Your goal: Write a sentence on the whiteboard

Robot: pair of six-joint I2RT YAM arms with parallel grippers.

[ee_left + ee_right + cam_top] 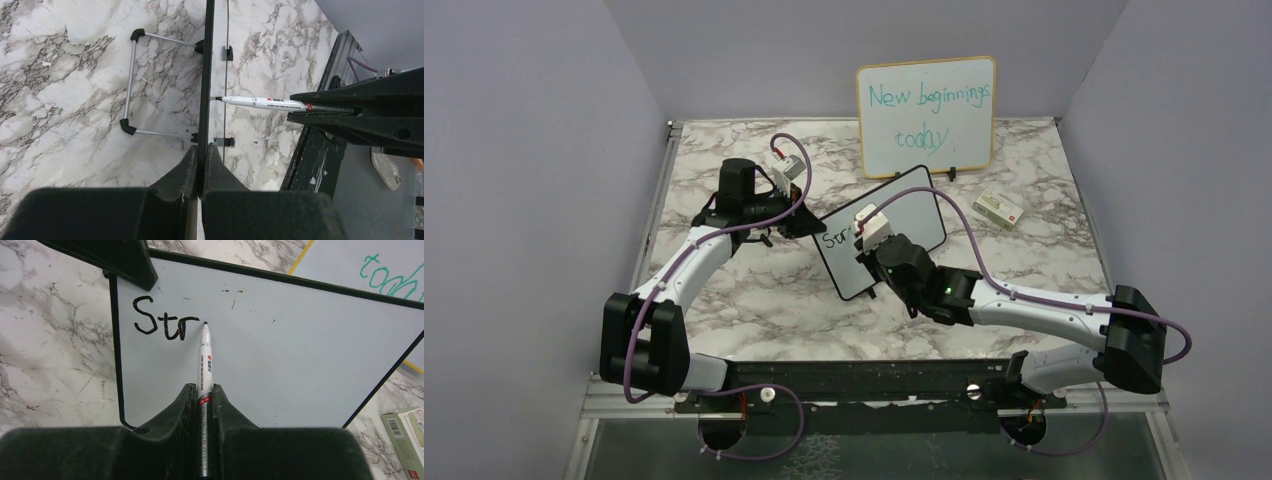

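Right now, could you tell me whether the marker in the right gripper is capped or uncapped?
Uncapped: the marker shows its bare black tip, at the whiteboard just right of the black "Str".

— Where does the whiteboard (849,270) stand?
— Mid-counter (754,300); big board (927,115) behind, box (998,209) to the right.
— And the hands?
— Left hand (201,160) on its left edge; right hand (204,390) in front, marker (205,355) tip on its face.

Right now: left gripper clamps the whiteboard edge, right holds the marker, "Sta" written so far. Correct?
No: the writing reads "Str", not "Sta", per the right wrist view. The left gripper does clamp the whiteboard edge; the right gripper holds the marker.
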